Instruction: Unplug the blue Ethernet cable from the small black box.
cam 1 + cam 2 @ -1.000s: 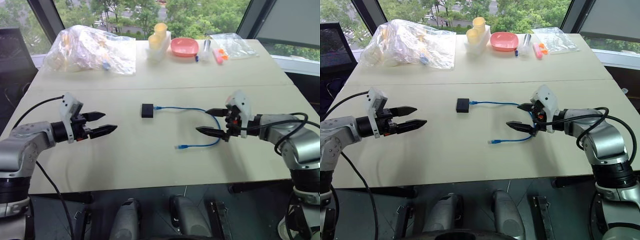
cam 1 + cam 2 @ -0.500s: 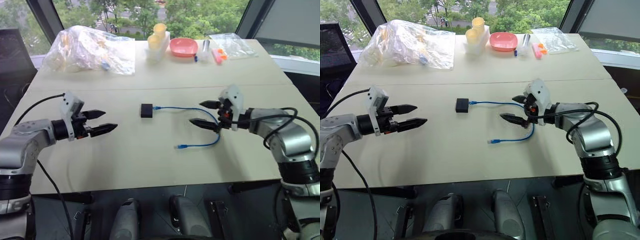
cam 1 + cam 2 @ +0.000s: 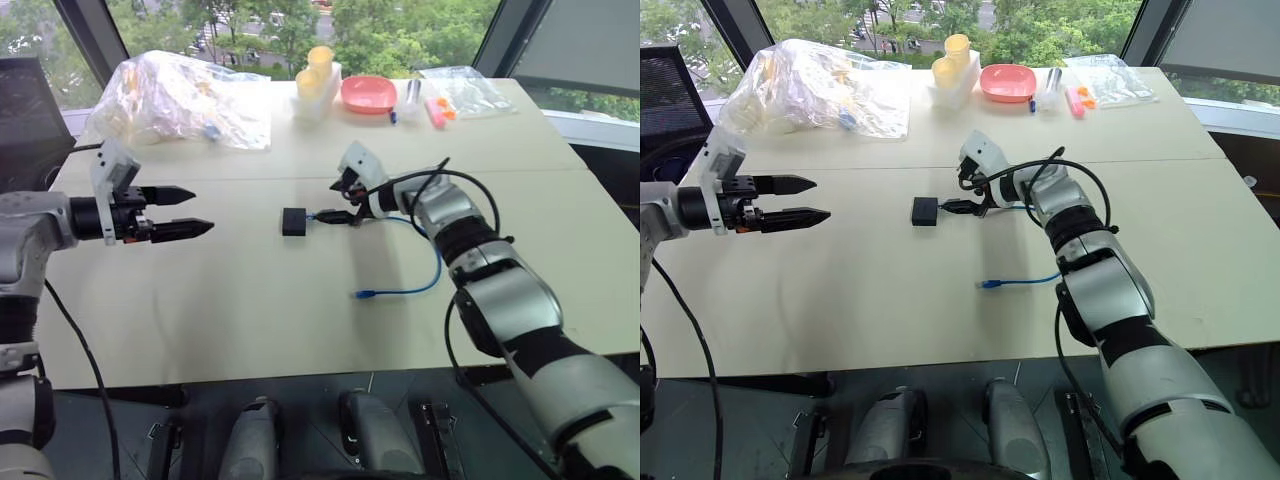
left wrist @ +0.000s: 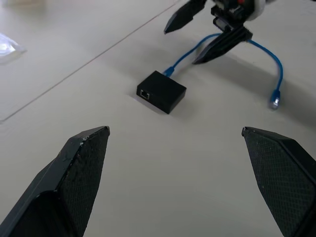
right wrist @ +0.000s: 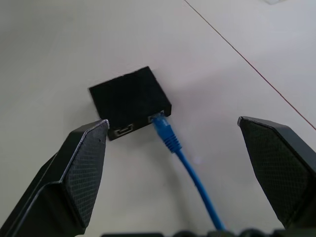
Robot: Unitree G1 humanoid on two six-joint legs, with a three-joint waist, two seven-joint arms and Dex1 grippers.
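Approach step — the right gripper (image 3: 338, 203), jaws spread, straddles the blue Ethernet cable (image 5: 170, 140) at the small black box (image 5: 129, 102); next, pinch the plug and pull — the left gripper (image 3: 180, 212) hovers released.

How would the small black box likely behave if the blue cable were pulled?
The small black box looks light and lies loose, so it would probably slide along. The blue cable curves slackly, so likely floppy.

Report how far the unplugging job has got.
Done: nothing unplugged; the blue Ethernet cable sits plugged into the small black box. In hand: the right tool, open, hangs over the cable near the plug, holding nothing. The left tool hangs open, apart from the box. Left: grip the cable and pull it out.
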